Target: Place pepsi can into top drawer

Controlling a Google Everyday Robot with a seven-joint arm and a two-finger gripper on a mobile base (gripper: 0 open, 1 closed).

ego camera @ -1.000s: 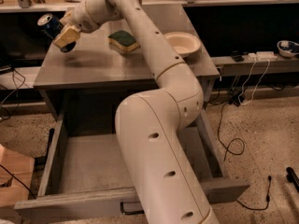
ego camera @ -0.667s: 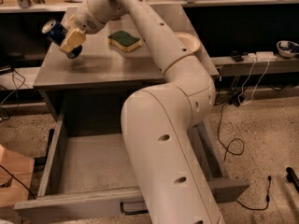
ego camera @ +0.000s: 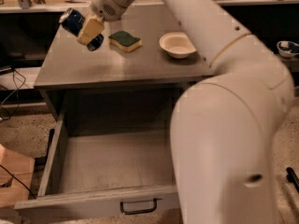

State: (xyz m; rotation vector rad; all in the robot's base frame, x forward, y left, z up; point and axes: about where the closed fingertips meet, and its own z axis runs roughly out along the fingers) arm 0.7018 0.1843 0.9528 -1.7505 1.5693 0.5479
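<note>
The pepsi can (ego camera: 74,24), dark blue with silver rims, is tilted in my gripper (ego camera: 88,31), which is shut on it and holds it in the air above the left part of the grey cabinet top (ego camera: 93,69). The top drawer (ego camera: 107,162) stands pulled wide open below, grey and empty, with a black bar handle (ego camera: 138,206) on its front panel. My white arm fills the right side of the view and hides the drawer's right part.
A yellow-and-green sponge (ego camera: 124,40) and a white bowl (ego camera: 177,45) lie on the cabinet top to the right of the gripper. Cables (ego camera: 14,85) run on the speckled floor at the left. A shelf with clutter stands behind the cabinet.
My gripper has carried the can to the right and a little nearer, over the cabinet top. The arm now fills more of the right side.
</note>
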